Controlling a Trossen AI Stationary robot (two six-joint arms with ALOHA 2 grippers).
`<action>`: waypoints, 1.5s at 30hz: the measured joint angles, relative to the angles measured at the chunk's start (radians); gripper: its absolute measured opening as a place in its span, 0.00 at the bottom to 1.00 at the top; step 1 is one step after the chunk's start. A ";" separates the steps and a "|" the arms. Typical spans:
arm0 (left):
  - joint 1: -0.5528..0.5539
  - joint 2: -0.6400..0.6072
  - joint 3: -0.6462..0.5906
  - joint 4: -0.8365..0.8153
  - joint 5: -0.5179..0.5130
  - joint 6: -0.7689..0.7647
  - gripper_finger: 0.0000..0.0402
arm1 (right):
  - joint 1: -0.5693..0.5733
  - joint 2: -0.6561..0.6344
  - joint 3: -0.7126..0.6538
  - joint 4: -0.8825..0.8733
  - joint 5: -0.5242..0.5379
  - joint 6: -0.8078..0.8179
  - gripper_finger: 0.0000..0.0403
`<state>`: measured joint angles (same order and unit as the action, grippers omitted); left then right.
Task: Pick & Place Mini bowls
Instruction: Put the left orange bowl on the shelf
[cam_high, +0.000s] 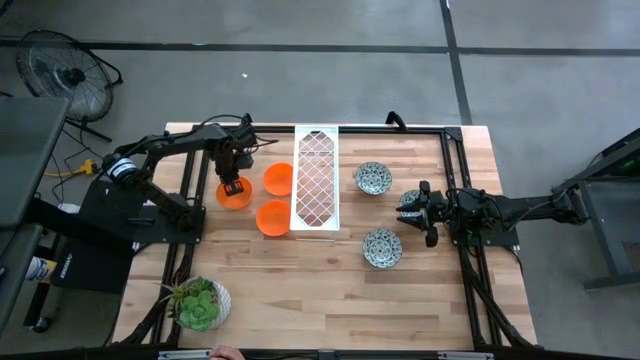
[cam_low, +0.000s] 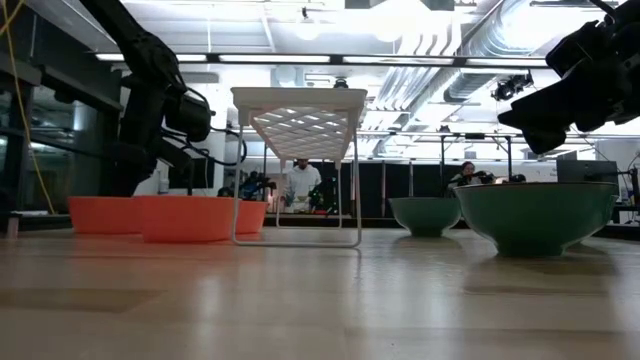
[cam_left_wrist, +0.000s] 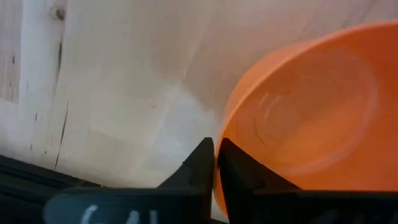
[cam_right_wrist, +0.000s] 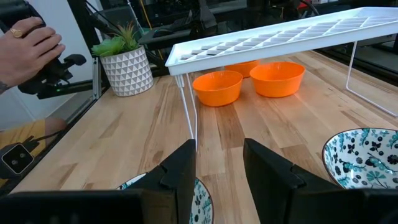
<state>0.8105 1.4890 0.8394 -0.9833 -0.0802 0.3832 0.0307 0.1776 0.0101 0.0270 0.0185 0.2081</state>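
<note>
Left tool (cam_high: 232, 186) clenched on rim of outermost orange bowl (cam_high: 234, 195), seemingly for lifting; right tool (cam_high: 408, 208) released, poised above patterned bowl (cam_high: 412, 201).

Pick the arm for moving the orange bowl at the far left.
Left. The left gripper is already at the plain orange round mini bowl, jaws pinched on its rim in the left wrist view. The right gripper sits open over the patterned bowls, across the white wire rack.
</note>
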 joint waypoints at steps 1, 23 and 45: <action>0.000 0.000 0.000 0.000 0.002 0.011 0.03 | 0.000 0.000 0.000 0.000 0.000 0.000 0.30; -0.007 -0.264 -0.001 -0.040 0.120 0.004 0.00 | 0.000 0.000 0.000 0.000 0.000 0.000 0.30; -0.061 -0.294 0.331 -0.115 0.302 0.011 0.00 | 0.000 0.000 0.000 0.000 0.000 0.000 0.30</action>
<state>0.7491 1.1946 1.1705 -1.0985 0.2218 0.3939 0.0307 0.1773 0.0100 0.0273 0.0181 0.2080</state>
